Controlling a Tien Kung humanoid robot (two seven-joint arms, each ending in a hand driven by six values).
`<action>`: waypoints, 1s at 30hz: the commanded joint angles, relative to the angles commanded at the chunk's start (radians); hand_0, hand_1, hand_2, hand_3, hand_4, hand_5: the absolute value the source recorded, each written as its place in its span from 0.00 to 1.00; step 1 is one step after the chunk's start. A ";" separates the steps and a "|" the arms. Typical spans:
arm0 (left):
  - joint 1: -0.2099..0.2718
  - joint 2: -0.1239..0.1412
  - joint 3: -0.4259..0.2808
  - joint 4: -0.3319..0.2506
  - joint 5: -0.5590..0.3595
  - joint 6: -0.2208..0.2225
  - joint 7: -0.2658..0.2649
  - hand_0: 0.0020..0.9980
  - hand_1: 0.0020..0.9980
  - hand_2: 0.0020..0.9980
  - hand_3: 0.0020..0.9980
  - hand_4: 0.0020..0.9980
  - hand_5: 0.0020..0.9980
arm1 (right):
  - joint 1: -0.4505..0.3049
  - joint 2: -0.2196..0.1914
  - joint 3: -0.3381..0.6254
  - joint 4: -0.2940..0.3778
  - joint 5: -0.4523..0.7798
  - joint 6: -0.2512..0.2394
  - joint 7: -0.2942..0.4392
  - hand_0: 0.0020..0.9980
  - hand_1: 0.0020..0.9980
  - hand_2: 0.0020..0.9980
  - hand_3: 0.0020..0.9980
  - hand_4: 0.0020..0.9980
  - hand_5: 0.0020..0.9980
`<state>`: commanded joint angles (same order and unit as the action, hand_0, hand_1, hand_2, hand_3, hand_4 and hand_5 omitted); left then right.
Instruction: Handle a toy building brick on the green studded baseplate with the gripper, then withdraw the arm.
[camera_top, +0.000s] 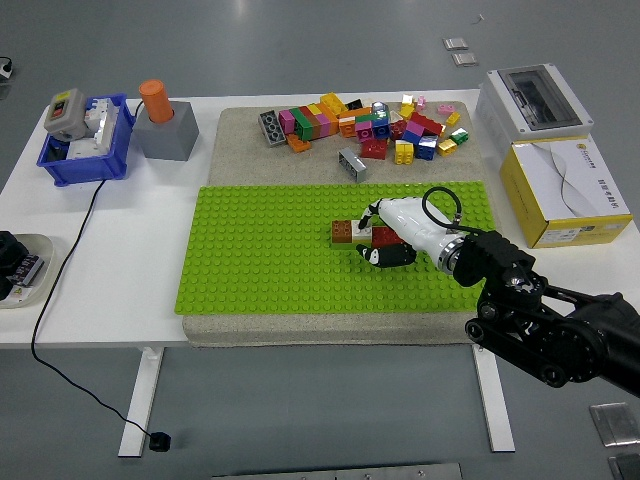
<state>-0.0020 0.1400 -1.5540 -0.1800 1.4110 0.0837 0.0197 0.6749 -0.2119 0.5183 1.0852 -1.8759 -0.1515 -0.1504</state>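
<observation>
The green studded baseplate (270, 250) lies mid-table on a beige mat. Near its middle a short row of bricks is pressed on: a brown brick (342, 232), a white one, and a red brick (384, 236). My right hand (385, 238), white with black fingertips, reaches in from the lower right and curls its fingers around the red brick at the row's right end. The thumb side sits low in front of the brick, the other fingers behind it. My left hand is out of view.
A pile of loose coloured bricks (365, 122) lies on the mat behind the baseplate. A blue bin (85, 140) and a grey block with an orange cylinder (163, 125) stand at back left. White and yellow boxes (560, 190) stand at right.
</observation>
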 joint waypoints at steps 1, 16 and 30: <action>0.001 0.000 0.001 0.000 -0.001 0.000 0.000 0.65 0.61 0.58 0.61 0.64 0.16 | 0.000 -0.003 0.009 0.006 -0.003 0.000 0.002 0.80 0.77 0.80 0.63 0.65 0.44; -0.007 -0.001 0.006 0.000 -0.012 0.002 -0.006 0.65 0.61 0.58 0.61 0.63 0.16 | -0.032 -0.090 0.180 0.087 0.009 -0.077 0.055 0.79 0.77 0.80 0.64 0.65 0.39; -0.007 0.004 -0.005 0.000 0.021 -0.003 -0.006 0.65 0.61 0.58 0.61 0.63 0.16 | -0.148 -0.079 0.390 0.062 0.170 -0.160 0.144 0.71 0.74 0.77 0.66 0.64 0.35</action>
<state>-0.0092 0.1442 -1.5587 -0.1800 1.4320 0.0805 0.0132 0.5269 -0.2906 0.9079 1.1474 -1.7058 -0.3116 -0.0067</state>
